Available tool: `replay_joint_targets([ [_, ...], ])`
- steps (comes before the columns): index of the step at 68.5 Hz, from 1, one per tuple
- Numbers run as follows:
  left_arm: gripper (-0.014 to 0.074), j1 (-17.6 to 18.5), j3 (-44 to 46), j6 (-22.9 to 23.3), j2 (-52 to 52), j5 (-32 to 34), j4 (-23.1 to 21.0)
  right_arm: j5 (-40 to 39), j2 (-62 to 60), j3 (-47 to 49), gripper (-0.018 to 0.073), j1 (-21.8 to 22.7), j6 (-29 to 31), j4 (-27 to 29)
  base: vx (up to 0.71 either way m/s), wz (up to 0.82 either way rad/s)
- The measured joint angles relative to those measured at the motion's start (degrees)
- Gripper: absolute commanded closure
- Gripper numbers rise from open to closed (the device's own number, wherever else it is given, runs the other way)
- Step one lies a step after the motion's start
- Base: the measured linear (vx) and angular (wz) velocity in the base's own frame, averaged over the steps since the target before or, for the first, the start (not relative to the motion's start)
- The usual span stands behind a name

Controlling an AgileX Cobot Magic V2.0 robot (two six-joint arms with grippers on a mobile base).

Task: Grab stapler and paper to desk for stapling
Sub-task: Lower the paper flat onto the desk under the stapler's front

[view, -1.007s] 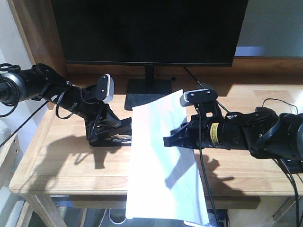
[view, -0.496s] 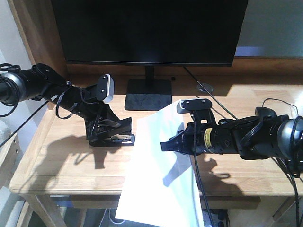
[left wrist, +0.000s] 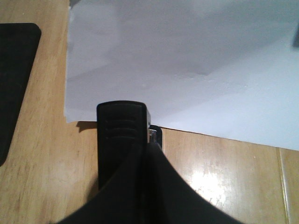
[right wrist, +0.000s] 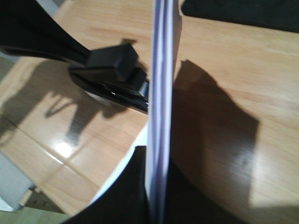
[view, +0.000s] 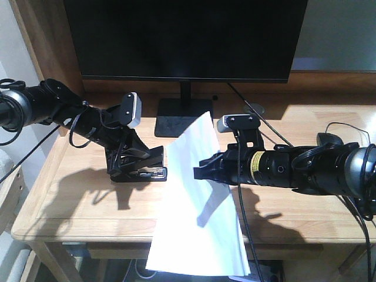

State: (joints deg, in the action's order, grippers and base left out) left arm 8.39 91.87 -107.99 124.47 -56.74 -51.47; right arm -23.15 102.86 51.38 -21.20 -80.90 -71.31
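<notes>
Stapler (left wrist: 122, 125) one, paper stack (view: 194, 223) one

You've got a light-wood desk (view: 76, 205), jointed planks, sun glare on the rt half. At back-centre the black monitor foot (view: 183, 117) sits flat on it, w/ a round cable grommet (view: 257, 108) just to its rt. The stapler (view: 141, 171) rests on the top left of centre, nose at the edge of the paper (view: 197, 235). Paper's tilted and overhangs the front edge; can't tell if it touches the wood.

Black stapler (view: 144, 168) rests on the light-wood desk (view: 76, 200), white paper (view: 194, 235) tilted just beside.
</notes>
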Motion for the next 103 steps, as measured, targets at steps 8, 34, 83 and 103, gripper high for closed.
replay_joint_targets([
  [8,0.0603,0.0,0.0,0.0,0.0,0.0,0.0,-2.53,0.0,0.0,0.0561,0.0,0.97,1.96,0.0,0.0],
  [34,0.0603,0.0,0.0,0.0,0.0,0.0,0.0,-2.54,-2.17,0.0,0.0561,0.0,2.22,2.08,0.0,0.0],
  [83,0.0603,0.0,0.0,0.0,0.0,0.0,0.0,-4.61,8.2,0.05,0.0561,0.0,17.49,27.97,0.0,0.0],
  [103,0.0603,0.0,0.0,0.0,0.0,0.0,0.0,-12.69,13.93,0.09,0.0561,0.0,21.7,38.2,0.0,0.0],
])
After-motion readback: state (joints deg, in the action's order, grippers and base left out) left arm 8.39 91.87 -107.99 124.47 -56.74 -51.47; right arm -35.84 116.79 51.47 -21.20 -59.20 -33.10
